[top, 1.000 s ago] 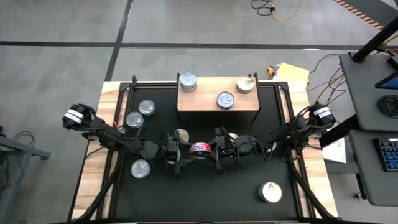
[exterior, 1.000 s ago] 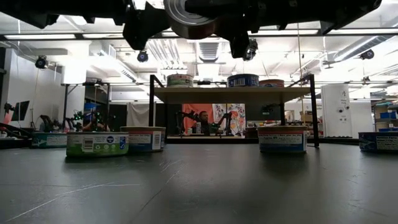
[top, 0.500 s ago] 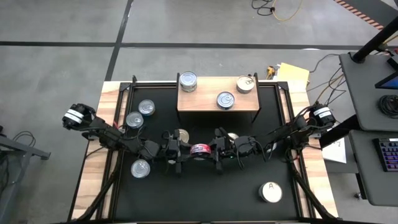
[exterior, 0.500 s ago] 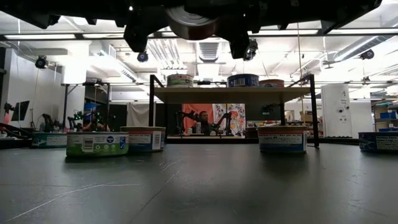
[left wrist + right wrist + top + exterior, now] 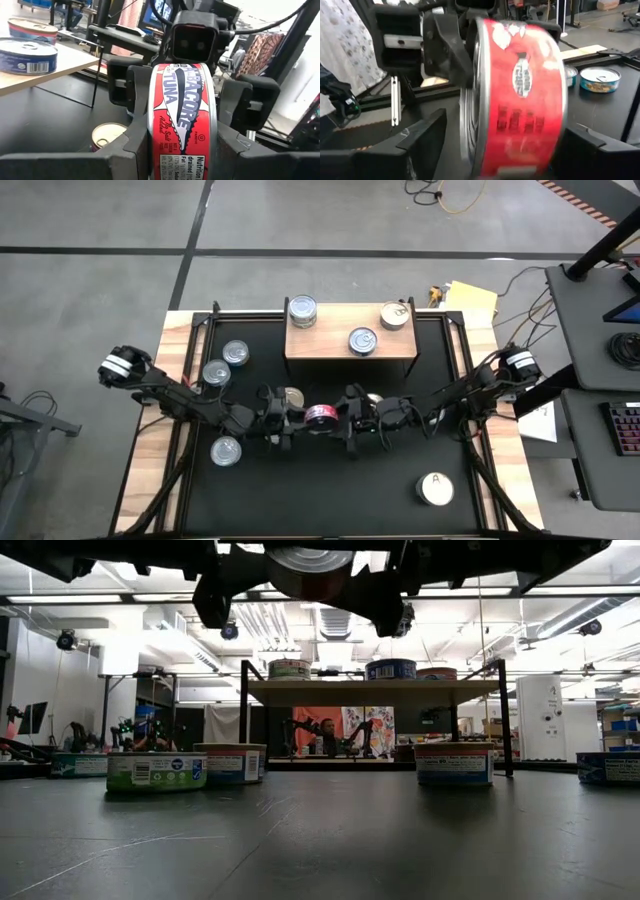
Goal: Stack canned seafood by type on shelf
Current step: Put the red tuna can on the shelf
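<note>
A red-labelled tuna can [image 5: 320,415] hangs above the middle of the black table between my two grippers, which meet there level. My left gripper [image 5: 300,418] comes from the table's left and is shut on the red can [image 5: 182,115]. My right gripper [image 5: 342,418] comes from the right and is open; its fingers [image 5: 420,145] stand on either side of the can, apart from it. The wooden shelf [image 5: 330,340] at the far side carries three cans [image 5: 363,340]. More cans [image 5: 226,450] stand on the table. My left gripper pinches the red can by its two flat ends [image 5: 152,145] between the two fingers [image 5: 125,150]. The fingers come level from the table's left. The can stands on edge, its labelled wall toward the left wrist camera, lifted clear of the table.
Two cans [image 5: 216,373] stand left of the shelf, a gold-topped one [image 5: 292,397] just beyond the grippers. A white-topped can marked "A" [image 5: 435,488] sits at the near right. The shelf's dark legs [image 5: 245,715] stand beyond the arms. Bare black table lies in the near middle.
My left gripper has shut on the red can and rolled a little about its own line. My right gripper, which held the can before, has opened and let go. Both hands have stayed in place, and the can has stayed clear of the table.
</note>
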{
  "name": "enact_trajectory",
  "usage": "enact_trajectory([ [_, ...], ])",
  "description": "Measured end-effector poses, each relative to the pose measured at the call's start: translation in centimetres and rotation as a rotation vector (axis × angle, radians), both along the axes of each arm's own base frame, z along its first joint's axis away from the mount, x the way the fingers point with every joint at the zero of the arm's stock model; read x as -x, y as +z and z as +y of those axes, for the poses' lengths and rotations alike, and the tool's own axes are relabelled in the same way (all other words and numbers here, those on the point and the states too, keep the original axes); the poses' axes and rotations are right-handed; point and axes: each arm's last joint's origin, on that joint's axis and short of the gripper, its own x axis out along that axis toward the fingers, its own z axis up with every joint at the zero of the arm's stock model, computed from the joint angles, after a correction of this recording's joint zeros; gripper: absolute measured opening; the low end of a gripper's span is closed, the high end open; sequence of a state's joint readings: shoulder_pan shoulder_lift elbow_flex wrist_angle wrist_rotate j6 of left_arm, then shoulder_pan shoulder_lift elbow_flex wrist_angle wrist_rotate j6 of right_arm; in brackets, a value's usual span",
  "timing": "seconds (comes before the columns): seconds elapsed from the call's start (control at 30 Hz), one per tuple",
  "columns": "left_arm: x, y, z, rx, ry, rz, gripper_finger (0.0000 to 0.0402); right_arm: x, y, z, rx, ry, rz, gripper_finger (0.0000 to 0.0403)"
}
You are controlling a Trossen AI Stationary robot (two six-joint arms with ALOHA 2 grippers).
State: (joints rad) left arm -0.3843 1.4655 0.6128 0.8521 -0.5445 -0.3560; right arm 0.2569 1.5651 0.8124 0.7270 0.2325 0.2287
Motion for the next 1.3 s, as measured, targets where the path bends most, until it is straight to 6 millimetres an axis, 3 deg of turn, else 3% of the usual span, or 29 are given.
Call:
enact_trajectory([
  [0.4,2.1,1.9,0.9,0.112,0.016,0.026,0.0119,3.5,3.2,-0.8,0.058,-0.029,0.154,0.0286],
  [0.63,3.8,4.0,1.7,0.357,-0.052,-0.007,0.0119,5.3,4.8,0.4,0.187,0.028,0.144,0.0267],
  [0.8,4.2,4.5,2.1,0.544,-0.131,-0.018,0.0119,5.5,5.5,2.4,0.407,0.076,0.108,0.0255],
  [1.03,3.9,4.7,2.1,0.668,-0.134,-0.026,0.0119,5.1,6.8,5.8,0.896,-0.064,0.129,0.024],
  [1.3,3.5,6.3,2.0,0.685,-0.15,-0.07,0.0119,2.3,7.9,8.6,1.306,-0.135,0.227,0.0234],
])
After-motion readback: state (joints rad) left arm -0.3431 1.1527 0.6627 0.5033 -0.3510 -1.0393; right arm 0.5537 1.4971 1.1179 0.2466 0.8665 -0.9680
